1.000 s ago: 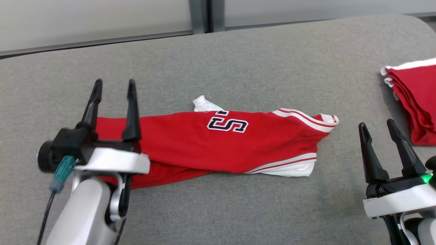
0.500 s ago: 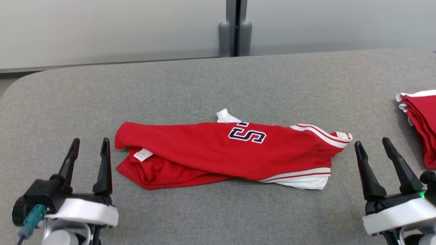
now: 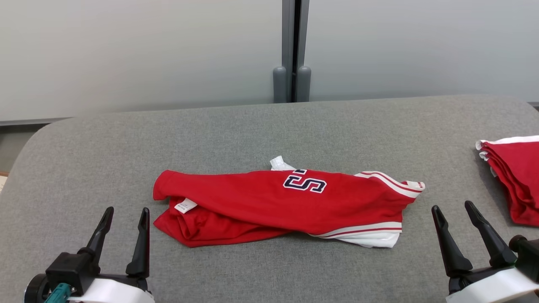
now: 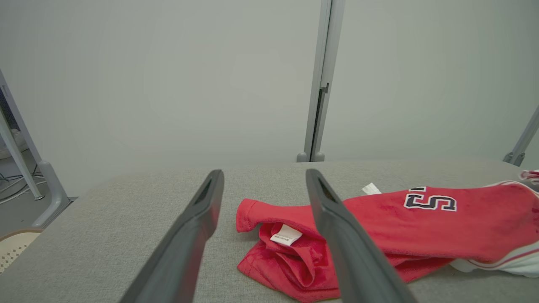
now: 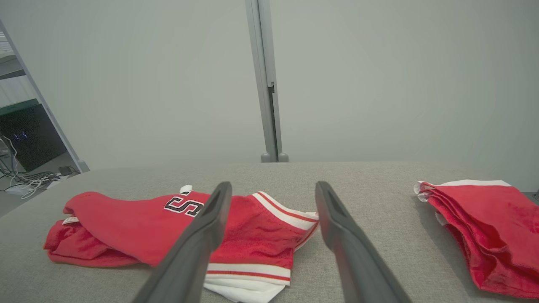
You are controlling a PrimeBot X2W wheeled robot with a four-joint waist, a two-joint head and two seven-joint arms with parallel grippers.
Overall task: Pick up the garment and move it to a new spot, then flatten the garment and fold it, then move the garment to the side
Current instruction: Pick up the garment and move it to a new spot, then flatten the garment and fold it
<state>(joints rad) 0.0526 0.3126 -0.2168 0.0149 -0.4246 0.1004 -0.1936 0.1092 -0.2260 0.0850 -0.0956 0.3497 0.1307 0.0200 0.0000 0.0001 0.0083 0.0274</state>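
Note:
The garment [image 3: 269, 202] is a red jersey with white stripes and a dark "S" patch, lying crumpled lengthwise in the middle of the grey padded table [image 3: 269, 134]. A white label shows at its left end. It also shows as the garment [image 4: 400, 227] in the left wrist view and the garment [image 5: 168, 227] in the right wrist view. My left gripper [image 3: 125, 212] stands open at the lower left, short of the garment's left end, with nothing in it. My right gripper [image 3: 454, 207] stands open at the lower right, just right of the garment's striped end.
A folded pile of red garments [image 3: 513, 176] with white trim lies at the table's right edge, also seen as the pile [image 5: 484, 227] in the right wrist view. A pale wall with a grey post [image 3: 291, 50] stands behind the table.
The head camera has tilted up, so more wall shows. My left gripper has drawn back from over the garment's left end to the near left. Both grippers stay open.

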